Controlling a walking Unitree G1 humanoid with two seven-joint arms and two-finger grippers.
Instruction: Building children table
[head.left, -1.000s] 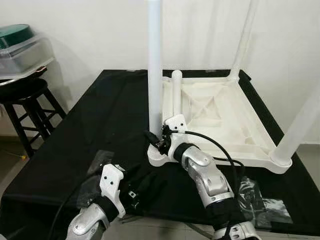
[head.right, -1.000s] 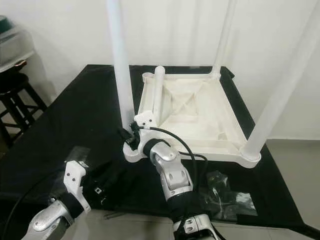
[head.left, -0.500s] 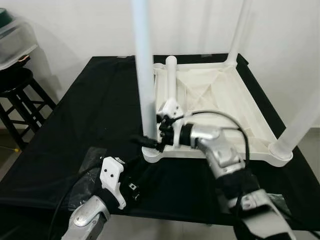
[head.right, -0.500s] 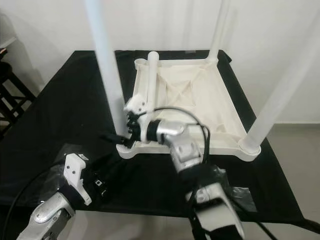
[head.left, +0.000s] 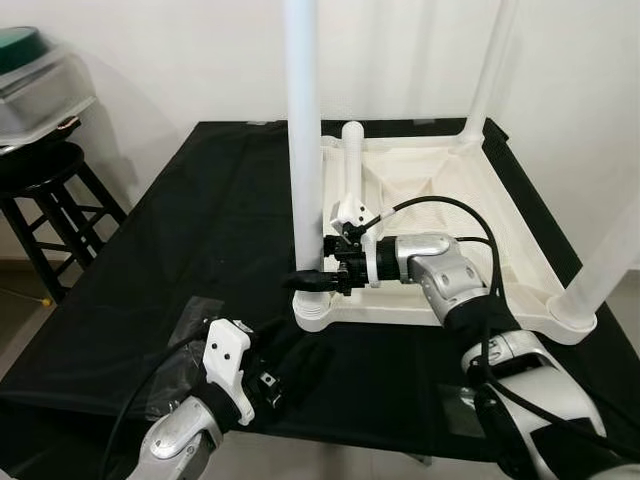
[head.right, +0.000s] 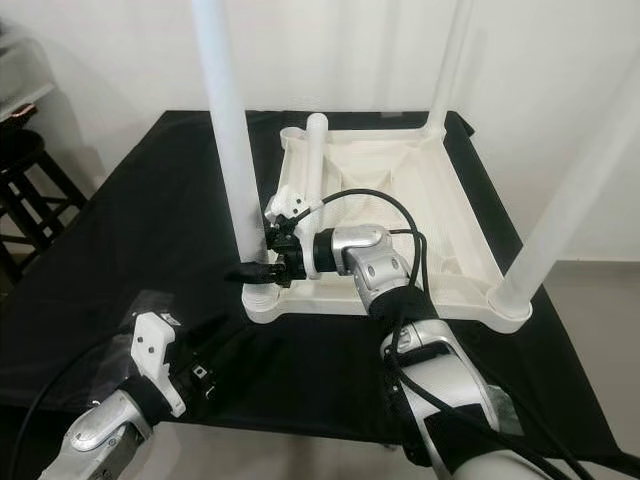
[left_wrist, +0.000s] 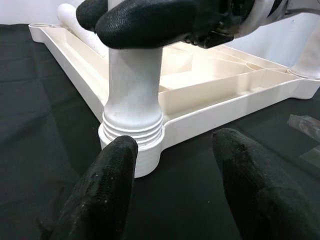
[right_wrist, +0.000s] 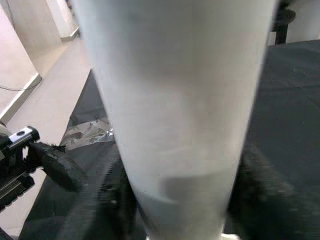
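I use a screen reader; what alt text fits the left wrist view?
The right gripper's black fingers clasp a white table leg just above its threaded socket in the upturned white tabletop. The left gripper, open, hovers over the black cloth before it.

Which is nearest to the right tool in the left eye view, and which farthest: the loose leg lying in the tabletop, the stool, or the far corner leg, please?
From the right tool:
1. Loose leg, just behind it.
2. Far corner leg, back right.
3. Stool, far left, off the table.

The white plastic table top (head.left: 430, 215) lies upside down right of the frame centre. Three white legs (head.left: 303, 130) stand upright in its corners; a fourth leg (head.left: 352, 170) lies inside it.
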